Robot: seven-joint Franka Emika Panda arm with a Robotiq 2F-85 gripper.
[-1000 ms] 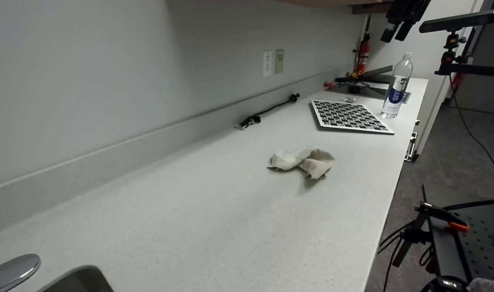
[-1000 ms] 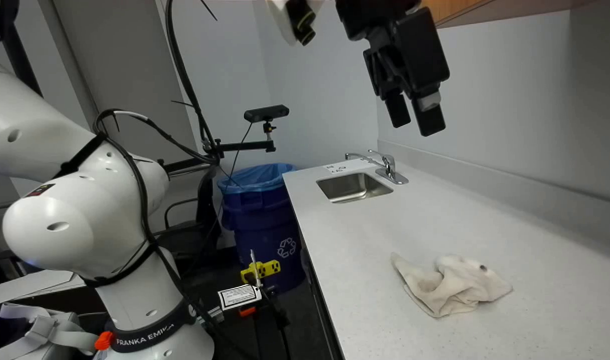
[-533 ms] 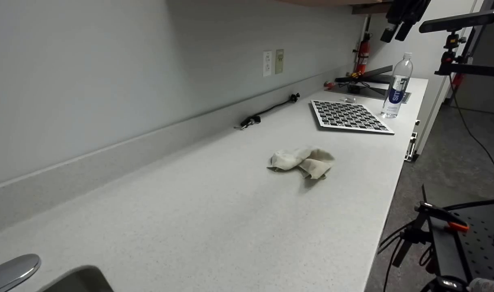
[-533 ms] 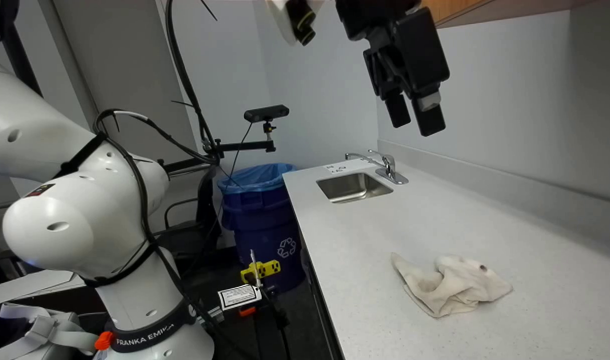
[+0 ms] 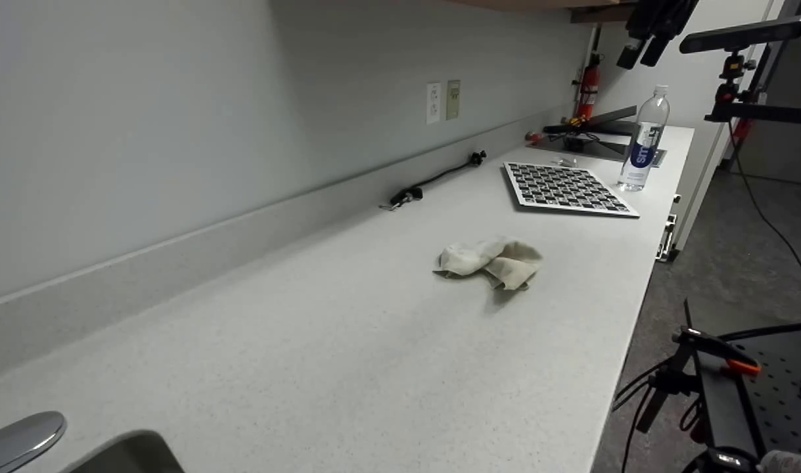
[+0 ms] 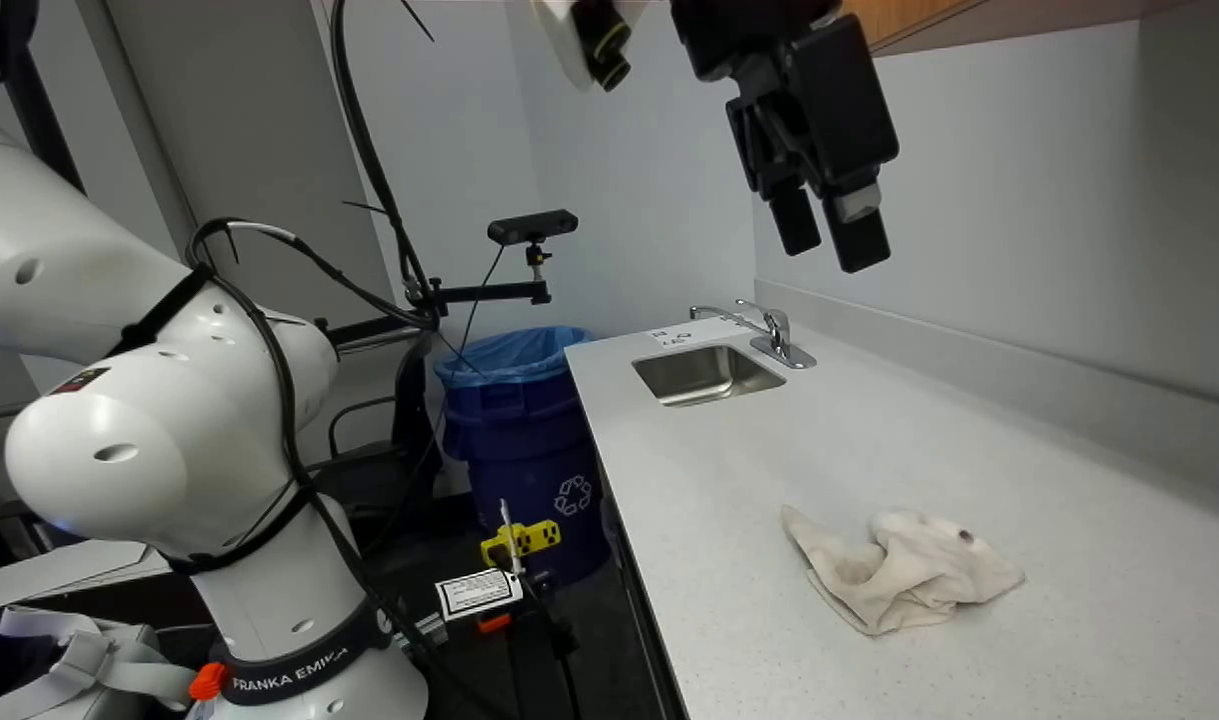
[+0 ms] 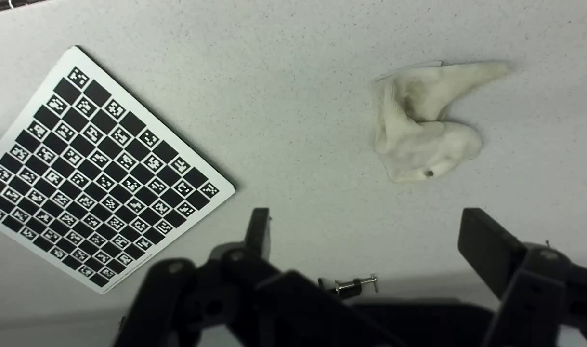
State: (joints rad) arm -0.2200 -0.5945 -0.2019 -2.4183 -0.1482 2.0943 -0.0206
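Note:
My gripper [image 6: 831,245] hangs high above the counter [image 6: 729,560], fingers pointing down and touching nothing. In the wrist view the gripper [image 7: 365,219] is open wide, with only the countertop and part of a small clamp [image 7: 348,288] visible beyond the gap. A crumpled off-white cloth [image 7: 428,144] with a small dark spot lies on the counter. It is well below the fingertips and apart from them. Both exterior views show the same cloth [image 5: 489,263], folded over itself. Only the black fingers of the gripper [image 5: 639,60] show at the top right of an exterior view.
A checkered marker board [image 7: 100,178] lies flat beside the cloth. Beyond it stands a clear bottle [image 5: 640,148]. A black cable [image 5: 439,176] runs along the wall. The sink [image 6: 709,378] and faucet [image 6: 777,335] are at the far end. A wooden cabinet [image 6: 929,18] overhangs.

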